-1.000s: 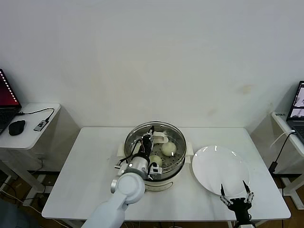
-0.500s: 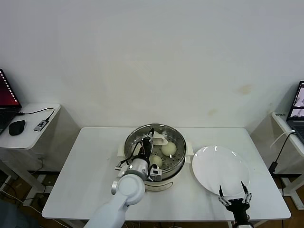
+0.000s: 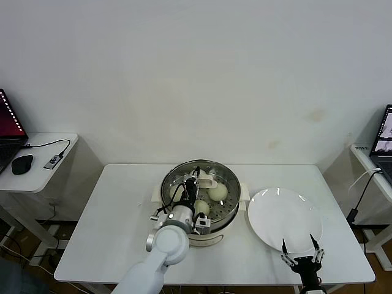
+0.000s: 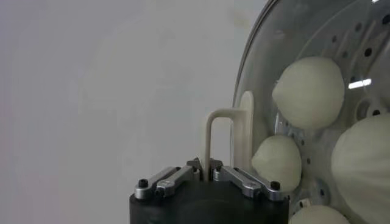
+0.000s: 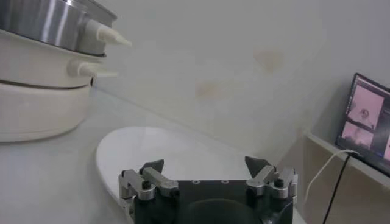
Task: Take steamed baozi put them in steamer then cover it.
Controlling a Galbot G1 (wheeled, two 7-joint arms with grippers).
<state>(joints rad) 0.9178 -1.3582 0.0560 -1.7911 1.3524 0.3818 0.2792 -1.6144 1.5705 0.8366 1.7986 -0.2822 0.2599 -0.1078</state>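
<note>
The steamer [image 3: 230, 204] stands mid-table on its white base; its steel wall also shows in the right wrist view [image 5: 42, 24]. Steamed baozi [image 3: 217, 192] [image 3: 201, 207] lie on its perforated tray. In the left wrist view several baozi [image 4: 308, 92] show through the glass. My left gripper [image 3: 195, 182] [image 4: 207, 171] is shut on the cream-white bar handle [image 4: 218, 131] of the cover [image 3: 208, 179], held over the steamer's top. I cannot tell if the cover rests on the rim. My right gripper [image 3: 301, 250] [image 5: 206, 165] is open and empty at the plate's front edge.
A flat white plate [image 3: 285, 219] [image 5: 183, 152] lies right of the steamer. Side tables hold a laptop, a mouse [image 3: 22, 164] and cables at far left, and another laptop [image 3: 384, 144] at far right. A white wall stands behind the table.
My left gripper has lowered slightly toward the steamer with the cover. My right gripper has barely moved.
</note>
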